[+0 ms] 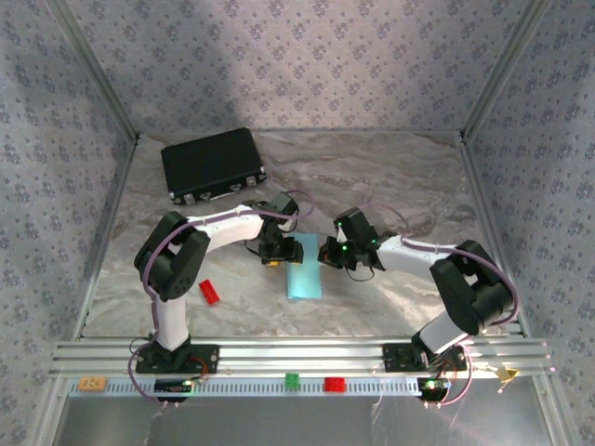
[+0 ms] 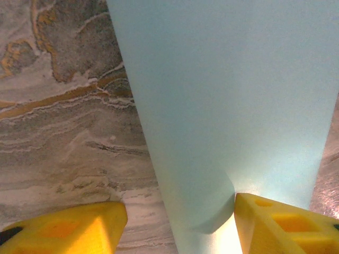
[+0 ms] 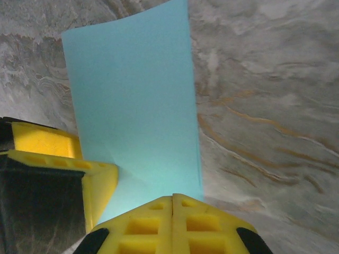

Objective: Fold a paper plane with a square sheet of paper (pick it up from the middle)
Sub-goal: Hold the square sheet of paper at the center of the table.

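Sheet (image 1: 304, 271) lies near the middle of the surface (image 1: 390, 186), between the 2 arms. From above it shows as a narrow light-blue strip running far to near, so it looks doubled over, though the layers cannot be counted. The case (image 1: 214, 165) sits well apart toward the far left corner. A red brick (image 1: 209, 292) lies nearer the left edge, and neither is in the way.

Left fingers (image 2: 283, 225) stand partly open astride the sheet's left long edge. 1 touches the paper's edge where it bulges into a soft rounded roll. The other stands clear, with bare surface showing between it and the paper. They grip nothing. Right fingers (image 3: 143, 227) are pressed flush together at the opposite long edge, and the paper runs right into their tips, so they appear to pinch its edge.

The sheet will likely handle as very light, limp and springy: it bows rather than lying flat, and an uncreased fold would probably reopen once let go. It looks smooth, so it could slide on the surface when pushed. A hard sideways tug on a pinched edge could tear or crumple it. The best hold is probably a shallow pinch on a free edge or corner, with the other fingers pressing down near the middle line to pin the paper while a crease is set.
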Tool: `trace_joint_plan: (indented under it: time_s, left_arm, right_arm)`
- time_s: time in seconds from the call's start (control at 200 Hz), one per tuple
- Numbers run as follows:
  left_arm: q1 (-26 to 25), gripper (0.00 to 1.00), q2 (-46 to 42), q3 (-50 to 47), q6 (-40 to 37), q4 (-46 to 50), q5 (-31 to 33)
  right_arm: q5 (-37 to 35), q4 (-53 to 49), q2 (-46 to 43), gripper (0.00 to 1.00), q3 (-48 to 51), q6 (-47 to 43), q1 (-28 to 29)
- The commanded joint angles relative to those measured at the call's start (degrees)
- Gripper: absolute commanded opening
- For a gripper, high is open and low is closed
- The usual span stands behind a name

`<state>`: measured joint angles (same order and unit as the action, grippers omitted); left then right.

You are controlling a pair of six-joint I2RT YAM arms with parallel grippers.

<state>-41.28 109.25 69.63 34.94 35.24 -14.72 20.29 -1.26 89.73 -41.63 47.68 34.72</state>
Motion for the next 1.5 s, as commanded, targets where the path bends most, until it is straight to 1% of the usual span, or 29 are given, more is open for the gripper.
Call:
trace_joint_plan:
  time_s: [0.0,0.14,0.32,0.655,0.765,0.864,0.929,0.999,1.094,1.189,1.234,1.254,1.324,1.399,1.494]
  left_arm:
    - [-0.86,0.60,7.06,-2.89,-2.07,-5.76,0.39]
    - [-0.84,0.60,7.12,-2.83,-1.98,-5.81,0.48]
    - [-0.91,0.60,7.27,-3.00,-1.89,-6.06,0.39]
    - [-0.86,0.59,7.16,-3.22,-1.89,-6.53,0.13]
    - [-0.86,0.59,5.98,-3.40,-1.63,-6.59,0.13]
    - [-0.82,0.60,2.74,-3.82,-0.77,-7.17,0.00]
    - [-0.64,0.61,-1.09,-4.44,0.08,-8.19,-0.22]
    - [-0.11,0.69,-5.56,-5.27,0.87,-9.32,-0.24]
    - [1.21,0.74,-11.66,-6.97,1.73,-11.49,-0.77]
    - [3.26,0.78,-16.45,-9.12,2.77,-14.72,-3.85]
    - [4.37,0.79,-17.96,-10.50,3.54,-16.96,-6.56]
    - [4.93,0.78,-18.45,-11.19,3.94,-18.14,-7.84]
    - [6.35,0.66,-19.51,-13.64,5.86,-23.28,-13.23]
    - [7.07,0.44,-19.52,-15.20,7.50,-27.67,-17.89]
    - [7.11,0.17,-18.53,-16.28,8.74,-30.77,-20.96]
  right_arm:
    - [0.62,2.34,2.78,0.00,-2.53,1.17,1.26]
    - [1.24,3.25,6.13,0.00,-4.69,1.36,2.38]
    - [1.68,3.60,8.33,0.00,-5.35,1.51,2.67]
    - [0.06,1.23,11.13,0.00,-2.52,1.08,2.55]
    - [0.57,1.60,11.13,0.00,-1.60,0.62,2.38]
    - [1.20,1.26,11.06,0.00,-1.64,-0.40,1.78]
    - [1.74,0.81,10.98,0.00,-1.88,-1.38,1.42]
    - [2.39,0.25,10.90,0.00,-1.96,-2.20,0.83]
    - [3.17,0.20,10.82,0.00,-1.88,-2.91,0.40]
    - [3.44,0.03,10.68,0.00,-1.98,-3.41,0.10]
    - [3.44,0.02,10.68,0.00,-2.01,-3.47,0.00]
    - [3.45,-0.03,10.76,0.00,-2.06,-3.53,-0.08]
    - [3.67,-0.42,10.83,0.00,-2.33,-3.81,-0.22]
    - [3.58,-0.80,10.82,0.00,-2.49,-3.91,-0.35]
    - [3.26,-1.11,10.65,0.00,-2.43,-4.07,-0.49]
